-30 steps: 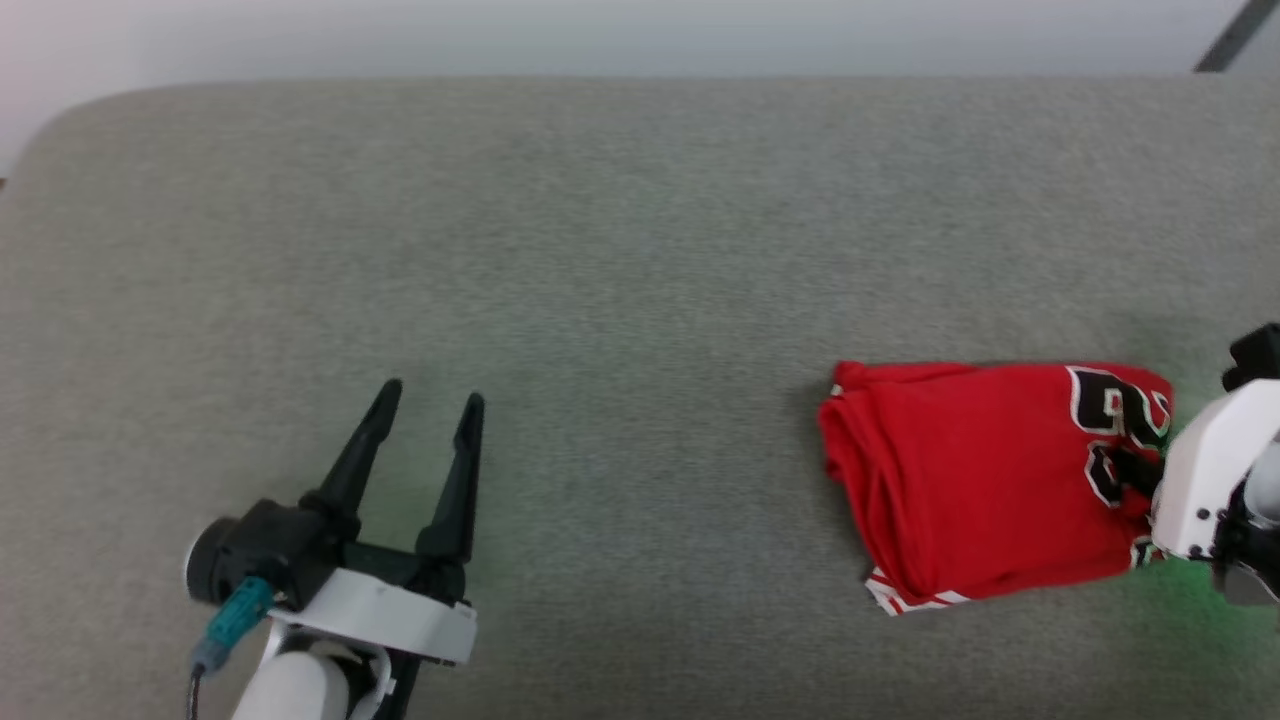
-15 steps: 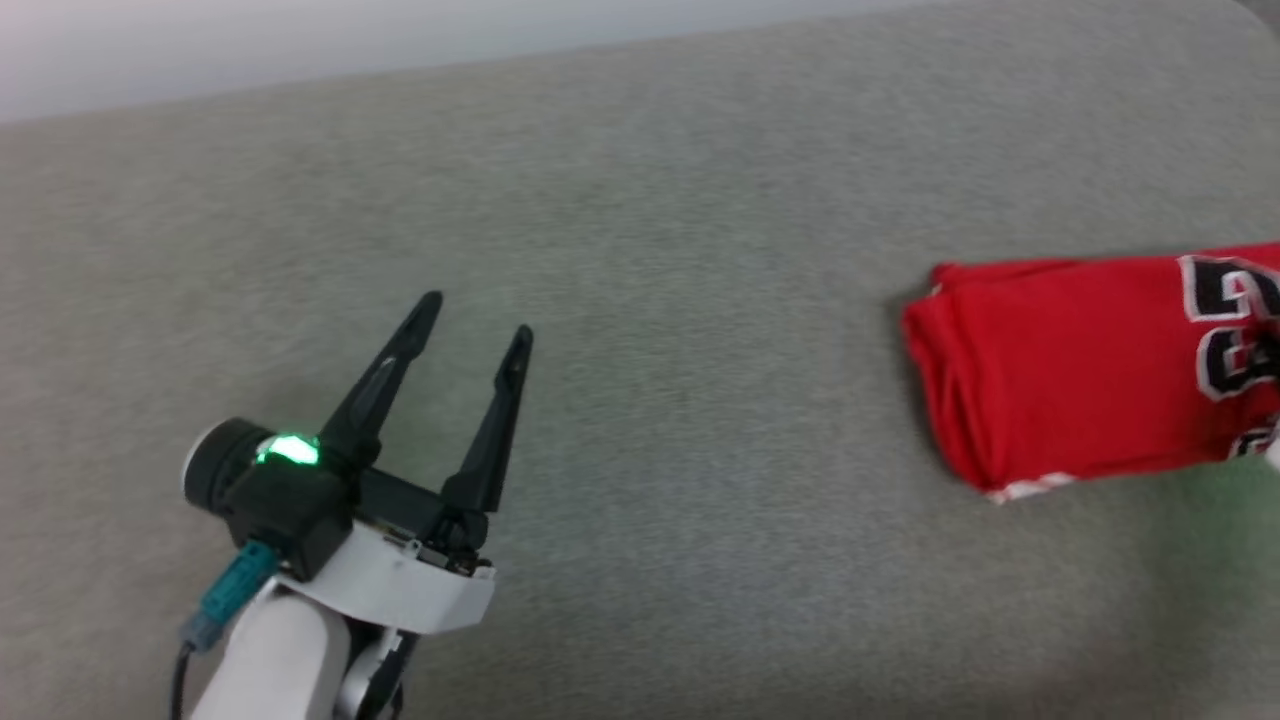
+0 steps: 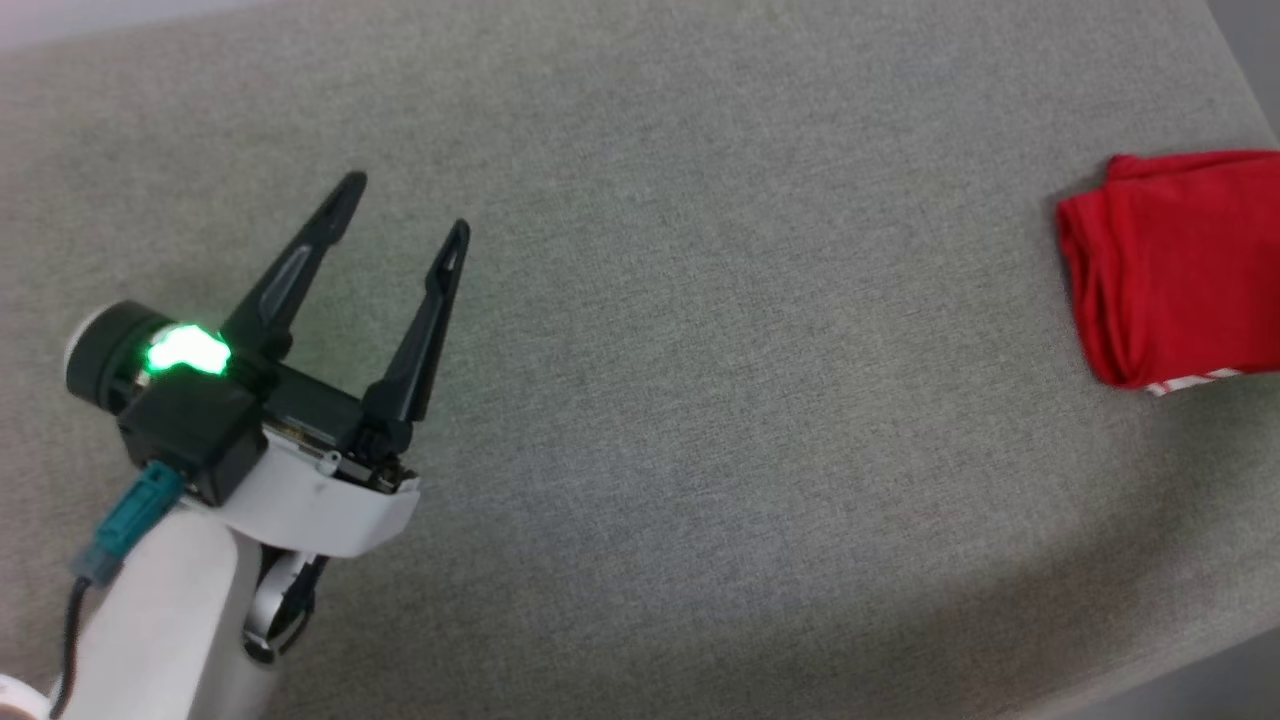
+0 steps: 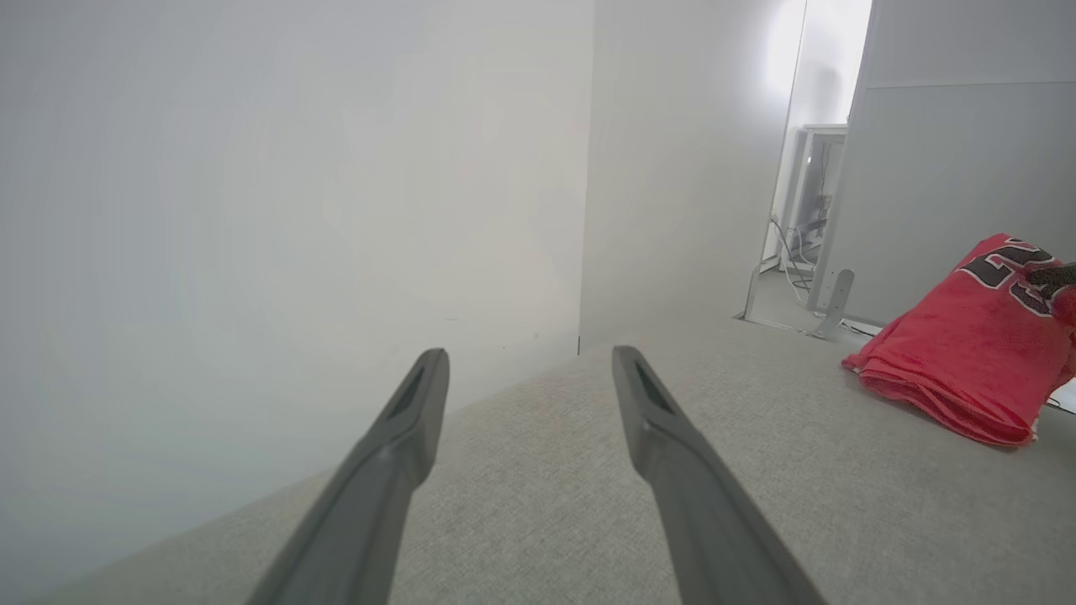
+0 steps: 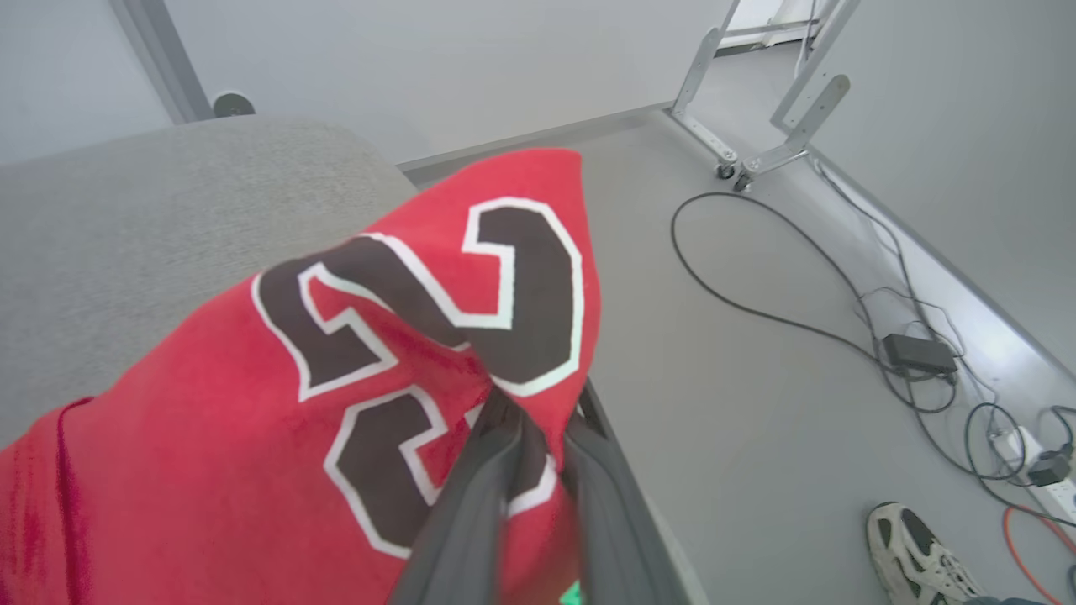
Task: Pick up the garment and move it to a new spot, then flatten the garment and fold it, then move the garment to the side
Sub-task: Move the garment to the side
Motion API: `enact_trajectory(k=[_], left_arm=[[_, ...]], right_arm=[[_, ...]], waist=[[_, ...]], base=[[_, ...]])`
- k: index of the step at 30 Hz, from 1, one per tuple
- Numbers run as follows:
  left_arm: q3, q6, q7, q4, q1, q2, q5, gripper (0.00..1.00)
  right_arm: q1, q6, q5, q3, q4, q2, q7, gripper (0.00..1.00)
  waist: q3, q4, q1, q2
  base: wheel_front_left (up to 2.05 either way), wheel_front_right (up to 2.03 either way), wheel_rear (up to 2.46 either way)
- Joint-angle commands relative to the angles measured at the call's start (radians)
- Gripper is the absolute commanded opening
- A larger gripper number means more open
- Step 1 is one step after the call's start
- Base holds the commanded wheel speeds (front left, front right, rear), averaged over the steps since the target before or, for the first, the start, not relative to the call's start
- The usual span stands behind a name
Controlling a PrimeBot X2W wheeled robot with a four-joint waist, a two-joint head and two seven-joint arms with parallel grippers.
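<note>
The garment (image 3: 1175, 265) is a folded red bundle at the right edge of the grey table (image 3: 700, 300), with striped trim at its lower corner. In the right wrist view my right gripper (image 5: 542, 412) is shut on the garment (image 5: 210, 420), pinching the cloth at its black, white-edged lettering near the table's end. My left gripper (image 3: 407, 205) stands open over bare table at the left, far from the garment. In the left wrist view, the left gripper (image 4: 528, 357) holds nothing between its fingers, and the garment (image 4: 958, 353) lies off to the right.
The table's rounded right end (image 5: 336, 160) lies close behind the garment, with grey floor beyond. On that floor are black cables (image 5: 782, 311), a power adapter (image 5: 920, 353), a metal frame leg (image 5: 782, 109) and a person's shoe (image 5: 920, 546).
The head camera has swung, so the garment now sits at the picture's right edge and the left gripper looms larger and higher. The left fingers stay open.
</note>
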Motion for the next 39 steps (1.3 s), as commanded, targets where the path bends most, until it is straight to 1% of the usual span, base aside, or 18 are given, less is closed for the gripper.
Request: enact_trajectory(k=[1, 5, 9, 13, 14, 18, 24, 25, 26, 27, 28, 29, 35, 39], left_arm=[[-0.002, 0.001, 0.0, -0.009, -0.011, 0.007, -0.01, 1.0], [-0.011, 0.001, 0.0, -0.043, -0.017, 0.036, -0.026, 1.0], [-0.009, 0.001, 0.0, -0.064, -0.018, 0.061, -0.026, 1.0], [0.0, 0.001, 0.0, -0.07, -0.018, 0.068, -0.017, 1.0], [0.0, 0.001, 0.0, -0.07, -0.018, 0.068, -0.017, 1.0], [0.009, 0.001, 0.0, -0.063, 0.002, 0.065, -0.017, 1.0], [0.032, 0.001, 0.0, -0.05, 0.043, 0.043, -0.016, 1.0], [0.034, 0.001, 0.0, -0.046, 0.049, 0.04, -0.018, 1.0], [0.034, 0.001, 0.0, -0.045, 0.05, 0.037, -0.018, 1.0], [0.033, 0.001, 0.0, -0.044, 0.05, 0.035, -0.018, 1.0], [0.032, 0.001, 0.0, -0.04, 0.052, 0.032, -0.019, 1.0], [0.032, 0.001, 0.0, -0.035, 0.051, 0.031, -0.022, 1.0], [0.029, 0.001, 0.0, 0.004, 0.055, 0.0, -0.033, 1.0], [0.036, 0.001, 0.0, 0.036, 0.068, -0.032, -0.042, 1.0]], right_arm=[[-0.024, -0.001, -0.023, -0.009, 0.018, -0.002, -0.018, 0.0], [-0.087, -0.001, -0.082, 0.025, 0.074, -0.003, -0.047, 0.0], [-0.137, -0.001, -0.148, 0.035, 0.144, -0.006, -0.068, 0.0], [-0.173, -0.001, -0.231, -0.018, 0.227, -0.021, -0.1, 0.0], [-0.173, -0.001, -0.231, -0.018, 0.227, -0.021, -0.1, 0.0], [-0.187, -0.001, -0.286, -0.073, 0.293, -0.003, -0.143, 0.0], [-0.203, -0.001, -0.339, -0.127, 0.367, 0.002, -0.191, 0.0], [-0.205, -0.001, -0.346, -0.132, 0.376, 0.003, -0.194, 0.03], [-0.209, -0.001, -0.354, -0.136, 0.382, 0.002, -0.201, 0.29], [-0.211, -0.001, -0.363, -0.139, 0.388, -0.001, -0.206, 0.48], [-0.21, -0.001, -0.37, -0.142, 0.394, -0.006, -0.211, 0.93], [-0.212, -0.001, -0.376, -0.145, 0.397, -0.01, -0.217, 1.0], [-0.222, -0.001, -0.407, -0.152, 0.425, -0.028, -0.236, 1.0], [-0.2, -0.001, -0.422, -0.124, 0.445, -0.029, -0.254, 1.0]], waist=[[0.019, -0.008, 0.0, -0.0001], [0.033, 0.0, 0.0, -0.0001], [0.049, 0.012, 0.0, -0.0001], [0.056, 0.03, 0.0, -0.0001], [0.056, 0.03, 0.0, -0.0001], [0.055, 0.042, 0.0, -0.0001], [0.043, 0.051, 0.0, -0.0001], [0.041, 0.052, 0.0, -0.0001], [0.04, 0.054, 0.0, -0.0001], [0.038, 0.056, 0.0, -0.0001], [0.035, 0.058, 0.0, -0.0001], [0.031, 0.061, 0.0, -0.0001], [-0.005, 0.083, 0.0, -0.0001], [-0.044, 0.109, 0.0, -0.0001]], base=[[0.0, 0.0, 0.0], [0.0, 0.0, 0.0], [0.0, 0.0, 0.0], [0.0, 0.0, 0.0], [0.0, 0.0, 0.0], [0.0, 0.0, 0.0], [0.0, 0.0, 0.0], [0.0, 0.0, 0.0], [0.0, 0.0, 0.0], [0.0, 0.0, 0.0], [0.0, 0.0, 0.0], [0.0, 0.0, 0.0], [0.0, 0.0, 0.0], [0.0, 0.0, 0.0]])
